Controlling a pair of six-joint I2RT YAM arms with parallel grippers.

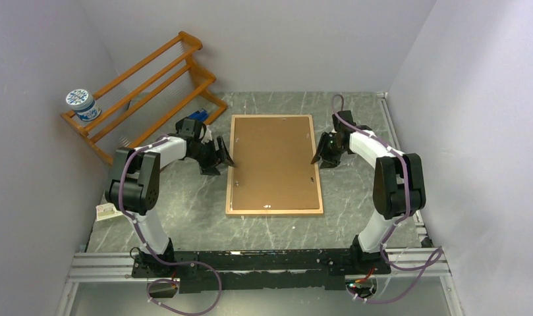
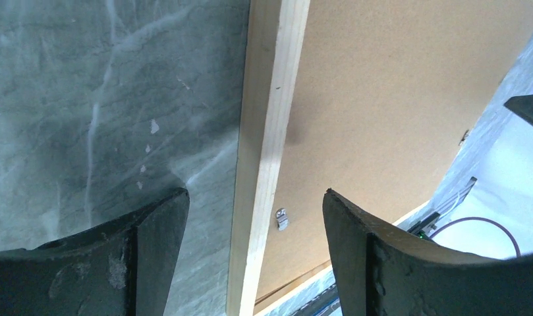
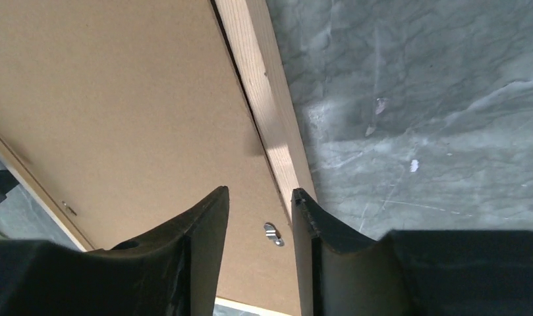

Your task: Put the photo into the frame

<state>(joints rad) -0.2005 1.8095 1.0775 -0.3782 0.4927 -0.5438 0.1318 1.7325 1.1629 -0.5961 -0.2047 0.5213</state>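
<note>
The frame (image 1: 274, 211), with a thin light-wood border, lies face down in the middle of the table. The brown backing board (image 1: 272, 161) fills it. The photo is hidden. My left gripper (image 1: 225, 158) is open and empty at the frame's left edge. In the left wrist view the gripper (image 2: 255, 191) straddles the wood border (image 2: 267, 131), near a small metal clip (image 2: 282, 218). My right gripper (image 1: 314, 160) is at the frame's right edge. In the right wrist view this gripper (image 3: 260, 189) is open with a narrower gap over the board (image 3: 118, 99), beside the border (image 3: 263, 92) and a clip (image 3: 272, 233).
An orange-brown slatted rack (image 1: 145, 85) stands at the back left with a blue-and-white tub (image 1: 82, 105) on its end. A blue object (image 1: 199, 115) lies by the rack's foot. A small white item (image 1: 109, 210) lies at the table's left edge. Walls close in on both sides.
</note>
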